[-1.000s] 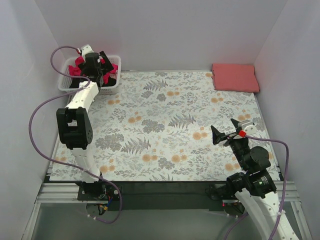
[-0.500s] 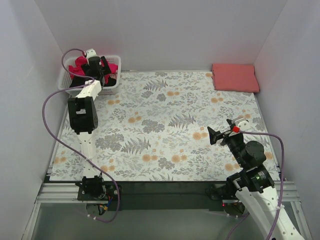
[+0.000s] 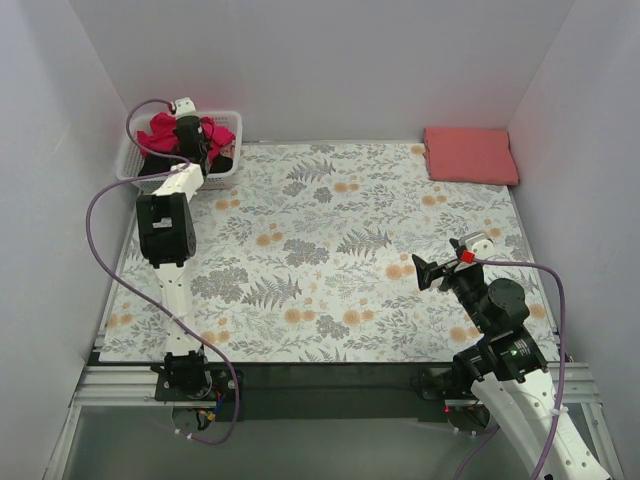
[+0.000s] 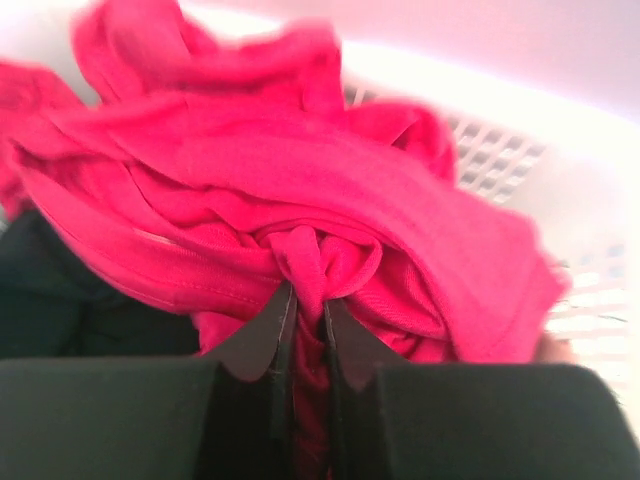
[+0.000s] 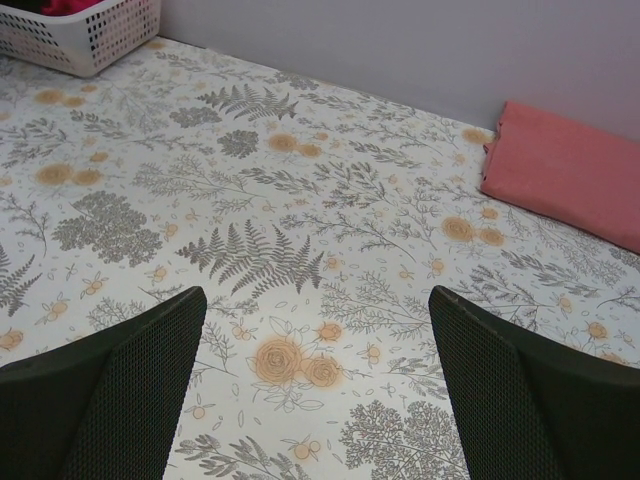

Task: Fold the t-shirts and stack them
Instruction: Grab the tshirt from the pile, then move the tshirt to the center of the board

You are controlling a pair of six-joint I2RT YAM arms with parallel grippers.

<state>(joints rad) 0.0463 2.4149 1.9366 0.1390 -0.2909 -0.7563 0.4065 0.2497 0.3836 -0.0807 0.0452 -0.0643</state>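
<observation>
The crimson-magenta t-shirt lies crumpled in the white basket at the far left. My left gripper is down in the basket, shut on a bunched fold of that t-shirt. A black t-shirt lies under and beside it. The salmon-pink t-shirt lies folded at the far right corner and also shows in the right wrist view. My right gripper hovers open over the floral cloth at the near right, with nothing between its fingers.
The floral-print cloth covers the table. White walls close in the left, far and right sides. The left arm's purple cable loops beside the basket. The basket's corner shows far left in the right wrist view.
My left gripper has reached deeper into the basket and closed on the crimson t-shirt. The right arm has drifted slightly left, still open.
</observation>
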